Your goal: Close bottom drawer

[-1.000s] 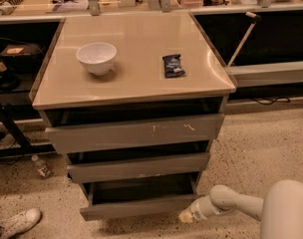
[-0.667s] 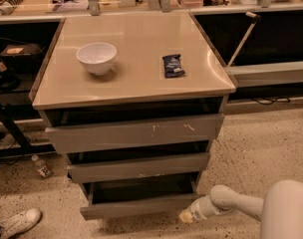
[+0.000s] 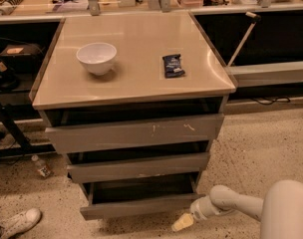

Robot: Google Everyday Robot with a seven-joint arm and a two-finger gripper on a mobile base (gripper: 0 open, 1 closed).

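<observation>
The bottom drawer (image 3: 136, 207) is the lowest of three grey drawers in the cabinet. It stands pulled out, its shallow dark tray showing. Its flat plain front faces me. My gripper (image 3: 183, 222) is low at the right, just in front of the drawer front's right end, on a white arm reaching in from the lower right. The middle drawer (image 3: 139, 167) and the wider scratched top drawer (image 3: 136, 132) stick out a little too.
A white bowl (image 3: 96, 58) and a dark blue snack packet (image 3: 173, 65) lie on the beige cabinet top (image 3: 131, 83). A small bottle (image 3: 41, 166) and a white shoe (image 3: 18, 223) are on the speckled floor at the left. Shelving stands behind.
</observation>
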